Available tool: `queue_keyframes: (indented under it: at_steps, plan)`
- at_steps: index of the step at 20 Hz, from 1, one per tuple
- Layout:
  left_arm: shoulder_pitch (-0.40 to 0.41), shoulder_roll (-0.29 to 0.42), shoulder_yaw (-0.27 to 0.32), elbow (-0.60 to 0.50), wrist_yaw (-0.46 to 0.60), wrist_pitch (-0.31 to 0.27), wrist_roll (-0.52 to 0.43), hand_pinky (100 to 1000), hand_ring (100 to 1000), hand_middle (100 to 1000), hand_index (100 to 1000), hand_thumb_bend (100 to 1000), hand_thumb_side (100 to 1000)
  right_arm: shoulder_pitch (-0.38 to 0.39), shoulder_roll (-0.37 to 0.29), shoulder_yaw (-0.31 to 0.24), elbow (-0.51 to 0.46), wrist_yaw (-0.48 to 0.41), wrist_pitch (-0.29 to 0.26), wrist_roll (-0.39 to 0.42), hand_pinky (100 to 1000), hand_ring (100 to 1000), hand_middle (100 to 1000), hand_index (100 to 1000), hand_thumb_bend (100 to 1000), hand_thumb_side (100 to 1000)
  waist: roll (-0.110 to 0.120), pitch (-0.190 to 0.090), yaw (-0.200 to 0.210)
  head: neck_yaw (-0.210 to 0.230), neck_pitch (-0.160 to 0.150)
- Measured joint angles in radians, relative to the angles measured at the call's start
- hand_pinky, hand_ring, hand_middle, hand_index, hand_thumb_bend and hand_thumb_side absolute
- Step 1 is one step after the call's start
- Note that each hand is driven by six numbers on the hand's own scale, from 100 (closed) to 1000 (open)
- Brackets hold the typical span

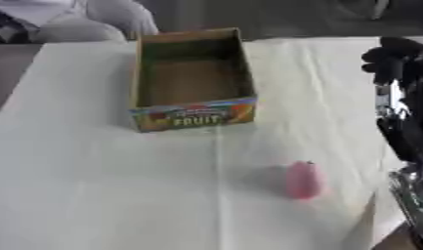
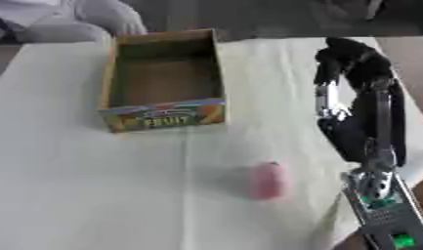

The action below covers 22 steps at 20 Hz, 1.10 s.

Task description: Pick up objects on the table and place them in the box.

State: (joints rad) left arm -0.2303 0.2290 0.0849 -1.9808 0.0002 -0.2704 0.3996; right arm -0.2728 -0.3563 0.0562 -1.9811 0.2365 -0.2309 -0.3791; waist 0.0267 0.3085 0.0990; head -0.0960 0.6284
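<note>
Pink obj [image 1: 303, 180], brown box [image 1: 192, 78], white tbl [image 1: 95, 185]

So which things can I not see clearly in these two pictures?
- Pink object: blurred in both views, identity unclear.
- Right hand: fingers blurred; cut by the edge in the left eye view.
- Box: the near wall hides part of its floor.
- Left hand: in neither view.

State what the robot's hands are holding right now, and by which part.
Nothing is held. The right hand hangs curled above the table, empty; the pink object lies untouched on the cloth.
</note>
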Motion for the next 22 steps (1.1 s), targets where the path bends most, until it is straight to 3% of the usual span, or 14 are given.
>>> queue_keyframes:
  at_steps: [6,12,16,17,22]
  plan:
    - [0.001,0.0,0.0,0.0,0.0,0.0,0.0,718,692,644,847,100,707,0.0,0.0,0.0,0.0,0.0,0.002,0.002,638,675,602,762,140,624,0.002,0.002,0.0,-0.001,0.039]
    - [0.001,0.0,0.0,0.0,0.0,0.0,-0.001,718,692,644,847,100,707,0.0,-0.011,0.001,0.0,0.007,0.011,0.009,647,685,610,779,199,649,0.0,0.007,0.004,-0.001,0.048]
    - [0.001,0.0,0.0,0.0,0.0,-0.001,-0.003,717,692,644,846,100,707,-0.01,-0.08,0.001,0.0,0.036,0.031,0.017,660,705,630,802,357,706,-0.004,0.01,0.006,-0.001,0.048]
    - [0.001,0.0,0.0,0.0,-0.001,-0.001,-0.003,717,692,644,846,100,707,-0.01,-0.104,0.001,0.0,0.048,0.04,0.022,662,710,642,815,454,730,-0.004,0.011,0.007,-0.001,0.048]
    - [0.001,0.0,0.0,0.0,-0.002,0.0,-0.005,717,692,644,846,100,707,-0.019,-0.238,0.009,0.0,0.114,0.114,0.104,675,716,666,835,443,695,-0.004,0.013,0.007,0.0,0.048]
